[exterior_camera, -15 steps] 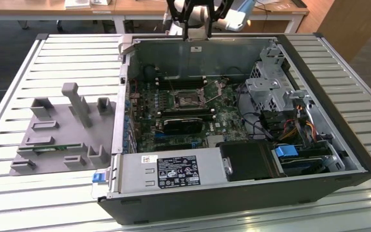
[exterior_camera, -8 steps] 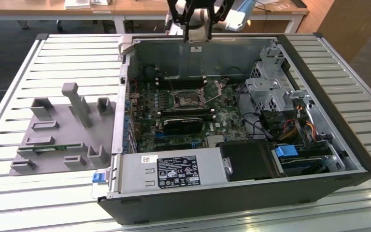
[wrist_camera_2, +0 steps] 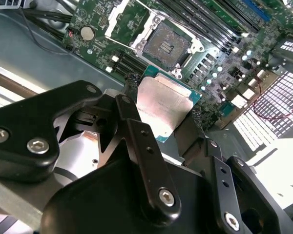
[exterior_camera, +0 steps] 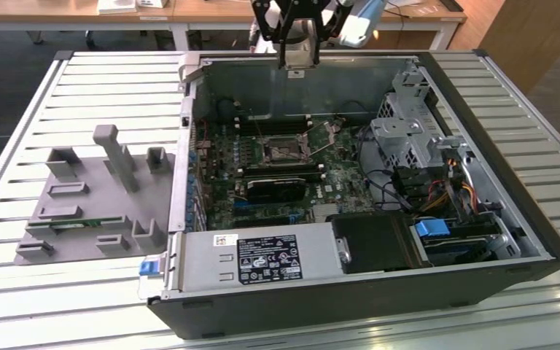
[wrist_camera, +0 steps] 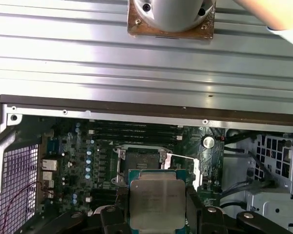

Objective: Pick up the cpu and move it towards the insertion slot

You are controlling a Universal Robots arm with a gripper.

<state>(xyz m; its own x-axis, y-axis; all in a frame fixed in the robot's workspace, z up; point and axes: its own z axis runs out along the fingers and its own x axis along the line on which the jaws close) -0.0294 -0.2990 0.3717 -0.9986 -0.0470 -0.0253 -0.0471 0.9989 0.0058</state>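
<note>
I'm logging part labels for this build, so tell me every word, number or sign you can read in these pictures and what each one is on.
No text can be read in any view.
Large black label with white print on the grey metal power supply box: print too small and blurred.
Small white sticker beside it: unreadable.
Flat square silvery-topped cpu, held between the gripper jaws: faint markings in both wrist views, illegible.
Green motherboard: markings too small.

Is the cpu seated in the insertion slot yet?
No. The gripper holds the cpu above the empty insertion slot.
</note>
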